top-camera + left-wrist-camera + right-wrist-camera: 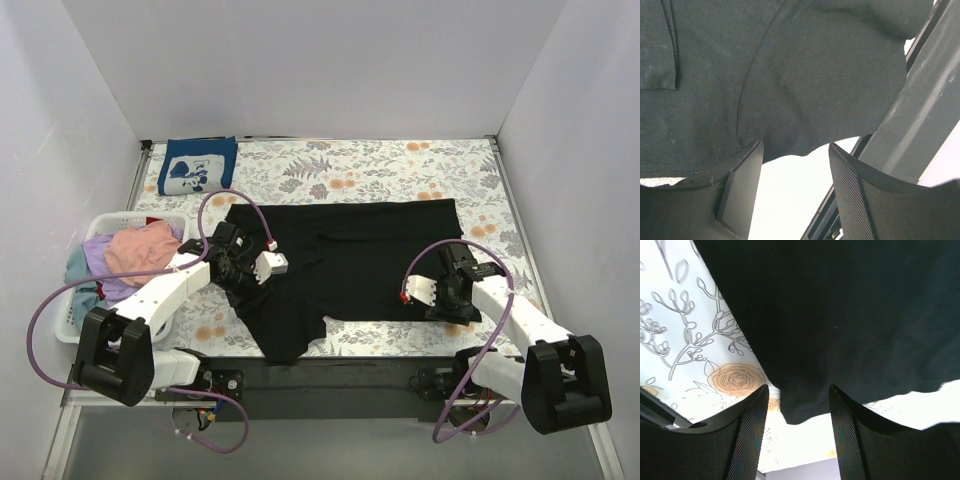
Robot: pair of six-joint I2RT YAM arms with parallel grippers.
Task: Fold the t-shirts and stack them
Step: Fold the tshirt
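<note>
As we look down from above, the black t-shirt (350, 255) lies spread mid-table on the floral cover (400, 160). A navy t-shirt (197, 167) sits folded at 11 o'clock. A pink t-shirt (145, 248), a lavender t-shirt (97, 252) and a teal t-shirt (78, 268) fill the basket (65, 325) at 9 o'clock. Our left gripper (242, 275) rests at the black shirt's 9 o'clock edge, and our right gripper (452, 298) at its 4 o'clock corner.

At our left wrist, the fingers (740, 185) stand spread, the hem just beyond them.

At our right wrist, the fingers (747, 435) stand spread, and the shirt's corner reaches between them.
</note>
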